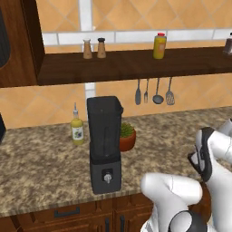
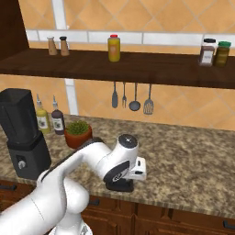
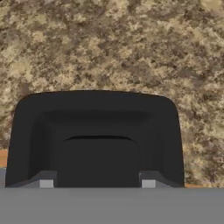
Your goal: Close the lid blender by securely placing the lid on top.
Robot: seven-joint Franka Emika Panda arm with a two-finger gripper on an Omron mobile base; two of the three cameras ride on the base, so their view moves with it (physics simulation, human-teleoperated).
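Your gripper [image 2: 120, 184] sits low at the counter's [image 2: 183, 156] front edge, fingers clamped on the black lid [image 3: 94, 135] — seen from the hand, it lies at six o'clock over speckled stone. The blender [image 1: 105, 142] stands uncapped at nine o'clock from the arm; nothing can be made out in its dark jar. Beside it, a potted plant [image 1: 127, 136] and a yellow bottle [image 1: 77, 127].

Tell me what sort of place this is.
A home kitchen, rendered: a speckled stone counter holding a blender, utensils hanging on the tiled wall, and a wooden shelf of condiment bottles.
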